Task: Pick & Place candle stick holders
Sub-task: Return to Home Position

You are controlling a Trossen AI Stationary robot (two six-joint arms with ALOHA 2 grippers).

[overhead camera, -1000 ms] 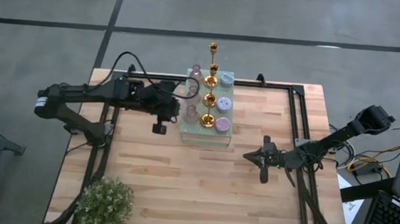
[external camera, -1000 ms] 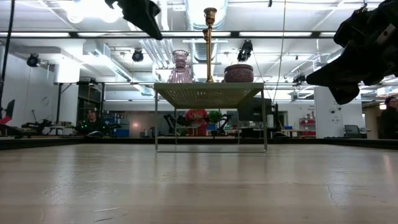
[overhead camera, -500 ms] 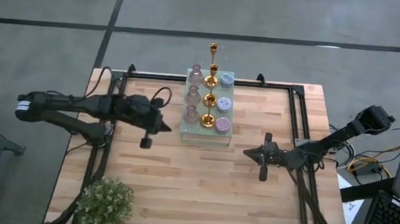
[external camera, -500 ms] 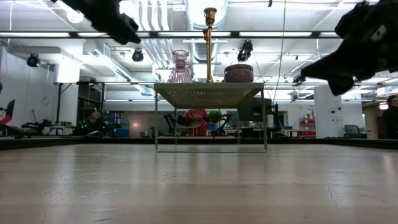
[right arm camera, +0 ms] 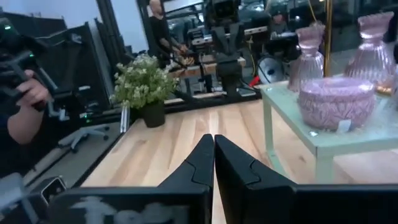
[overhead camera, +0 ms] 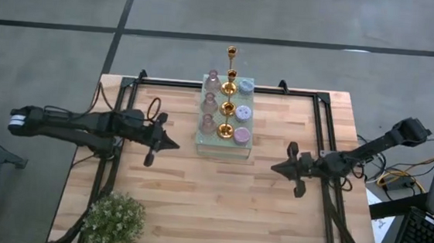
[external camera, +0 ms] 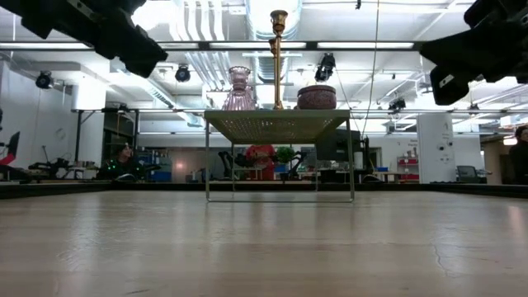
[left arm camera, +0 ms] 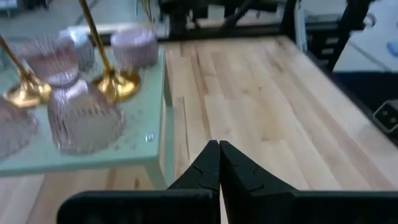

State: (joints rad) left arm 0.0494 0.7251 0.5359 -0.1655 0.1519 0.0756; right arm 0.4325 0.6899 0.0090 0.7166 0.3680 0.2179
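The candle stick holders stand on a pale green perforated block (overhead camera: 225,113) at the table's far middle: three gold ones (overhead camera: 228,107) in the centre row, pinkish glass ones (overhead camera: 209,101) on its left, lavender ones (overhead camera: 242,112) on its right. My left gripper (overhead camera: 172,144) is shut and empty, left of the block and pointing at it; its wrist view shows glass holders (left arm camera: 81,115) and a gold base (left arm camera: 118,84) close ahead of its fingers (left arm camera: 219,149). My right gripper (overhead camera: 274,169) is shut and empty, right of the block. Its wrist view shows a lavender holder (right arm camera: 336,102).
A bushy potted plant (overhead camera: 114,219) stands at the near left corner. Black frame rails (overhead camera: 318,114) run along the table's sides and far edge. Bare wood (overhead camera: 211,199) lies between the block and the near edge. A person (right arm camera: 25,99) shows beyond the table in the right wrist view.
My left gripper has drawn back from the block's left side toward the table's left and near edges, sunk, and tipped from pointing down to nearly level. My right gripper has shifted slightly toward the right edge, risen a little and rolled. The holders have stayed in place.
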